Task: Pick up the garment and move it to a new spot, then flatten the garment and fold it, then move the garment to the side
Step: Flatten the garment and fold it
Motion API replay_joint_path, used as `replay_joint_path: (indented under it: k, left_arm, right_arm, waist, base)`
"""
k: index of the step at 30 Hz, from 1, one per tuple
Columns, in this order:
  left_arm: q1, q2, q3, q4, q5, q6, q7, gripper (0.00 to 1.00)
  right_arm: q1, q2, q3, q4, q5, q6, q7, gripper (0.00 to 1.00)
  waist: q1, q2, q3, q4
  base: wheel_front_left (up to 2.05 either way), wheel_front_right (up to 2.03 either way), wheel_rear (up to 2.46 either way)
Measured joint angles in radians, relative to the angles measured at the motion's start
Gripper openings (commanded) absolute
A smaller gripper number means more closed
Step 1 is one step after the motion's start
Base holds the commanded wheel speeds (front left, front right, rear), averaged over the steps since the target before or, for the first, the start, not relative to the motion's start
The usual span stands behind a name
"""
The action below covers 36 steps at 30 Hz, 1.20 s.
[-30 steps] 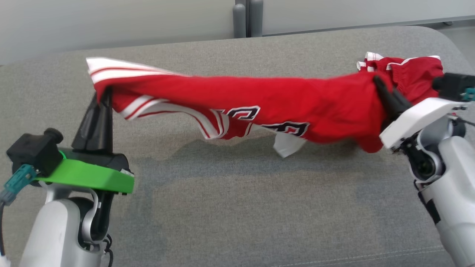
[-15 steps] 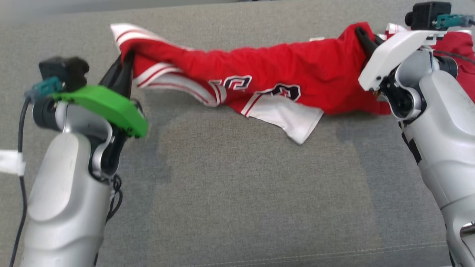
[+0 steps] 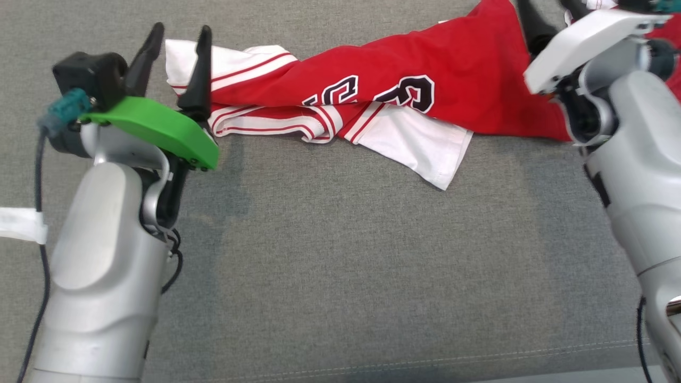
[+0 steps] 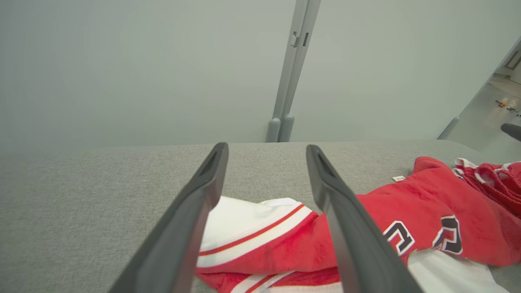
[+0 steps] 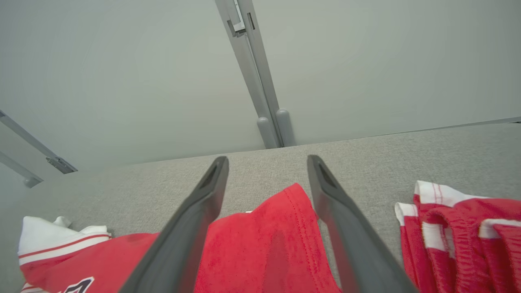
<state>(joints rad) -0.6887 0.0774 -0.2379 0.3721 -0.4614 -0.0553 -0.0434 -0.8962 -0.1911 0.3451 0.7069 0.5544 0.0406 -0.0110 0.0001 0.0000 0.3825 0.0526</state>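
Noted garment [image 3: 452,90] bunched across upper frame; left tool [image 3: 181,27], right tool [image 5: 267,159] gaping, empty. Flatten step pending: regrip corners, pull apart.

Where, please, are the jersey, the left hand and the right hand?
jersey [image 3: 468,80]: head view, red body panel.
left hand [image 3: 181,27]: head view, midway between fingertips.
right hand [image 5: 267,159]: right wrist view, midway between fingertips.
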Motion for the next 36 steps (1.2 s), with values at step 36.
replay_joint_path:
  k: [36]
  left_arm:
    - [0.202,-0.036,-0.444,0.039,-0.417,0.036,0.070,1.00]
  right_arm:
    - [0.210,0.043,-0.011,-0.175,0.031,0.073,-0.238,1.00]
  waist:
    - [0.0000,0.0000,-0.030,-0.234]
  base:
    - [0.00,0.00,0.00]
